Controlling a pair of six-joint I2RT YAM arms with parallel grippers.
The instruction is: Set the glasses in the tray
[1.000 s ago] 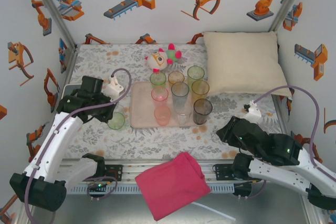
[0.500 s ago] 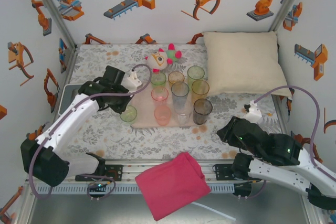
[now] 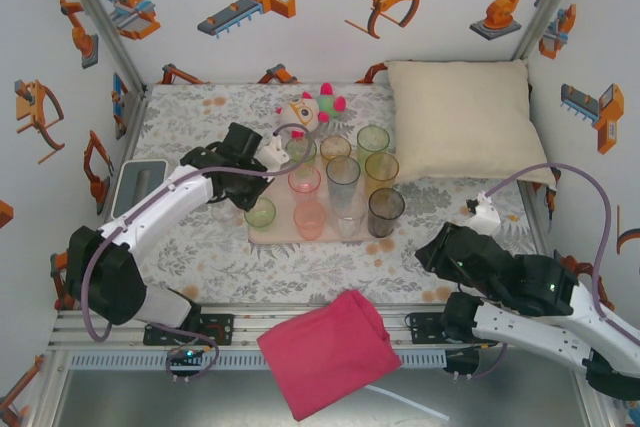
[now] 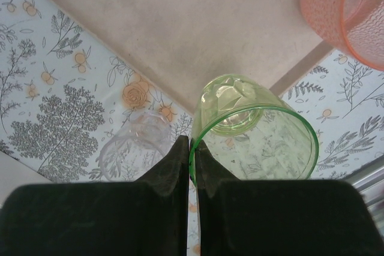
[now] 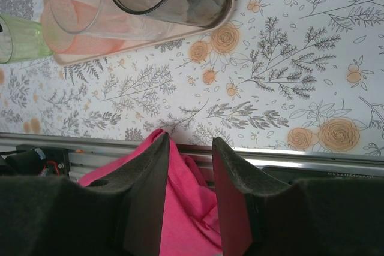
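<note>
**Green glass gripped at the tray's near-left corner**

Floral-printed counter (image 3: 200,257) fills the cell, enclosed by white walls (image 3: 330,47) dotted with orange robot stickers. At its middle lies the pale pink tray (image 4: 180,22). Nine glasses (image 3: 342,182) stand on it: pink, orange, clear, smoky grey, yellow and green.

From 8 o'clock the left arm (image 3: 160,212) reaches to the tray's left edge. Its left jaws are clenched on the rim of a green glass (image 4: 252,130), one finger inside the wall and one outside. In the left wrist view this glass sits over the tray's near-left corner, partly over the tray and partly over the counter. I cannot tell whether it touches down. Just beside it, at 9 o'clock, a clear glass (image 4: 135,148) stands on the counter outside the tray.

At 4 o'clock the right arm (image 3: 520,292) lies low by the counter's near edge. Its right jaws are parted with nothing between them, to the right of a pink cloth (image 5: 186,208).

A cream pillow (image 3: 460,117) rests at 2 o'clock, a plush toy (image 3: 310,112) at 12 and a grey box (image 3: 140,182) at 9.
</note>
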